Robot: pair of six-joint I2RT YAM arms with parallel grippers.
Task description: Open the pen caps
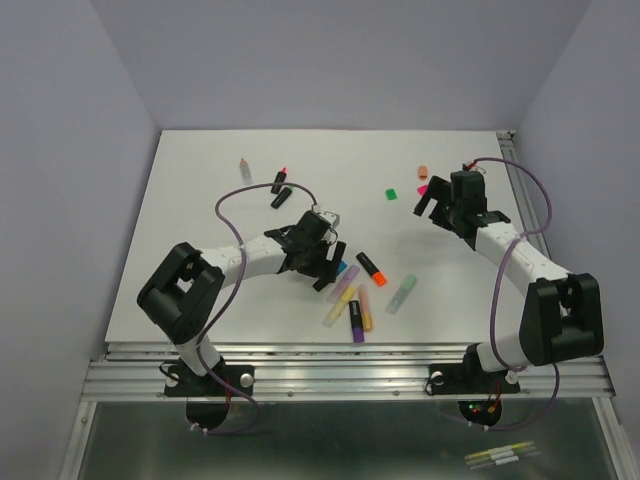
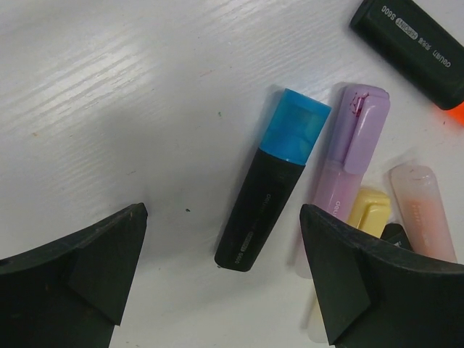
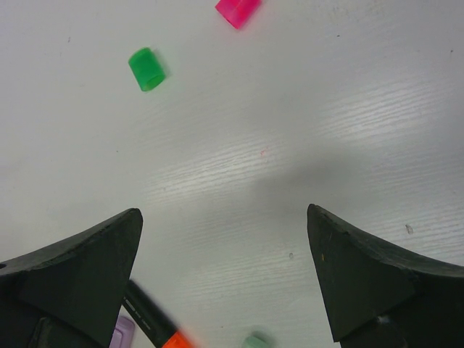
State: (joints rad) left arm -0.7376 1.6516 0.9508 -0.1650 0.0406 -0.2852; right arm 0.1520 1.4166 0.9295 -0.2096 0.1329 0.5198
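My left gripper hangs open over a black pen with a blue cap. The barrel's butt end lies between the open jaws, touching neither. Beside it lie capped pens: purple, yellow, pink pastel and a black one with an orange cap. My right gripper stands open over bare table, holding nothing. Loose caps lie ahead of it: green, pink and orange.
Three uncapped pens lie at the back left: a pastel one and two black ones. A pale green pen lies to the right of the pile. The white table ends at a metal rail in front.
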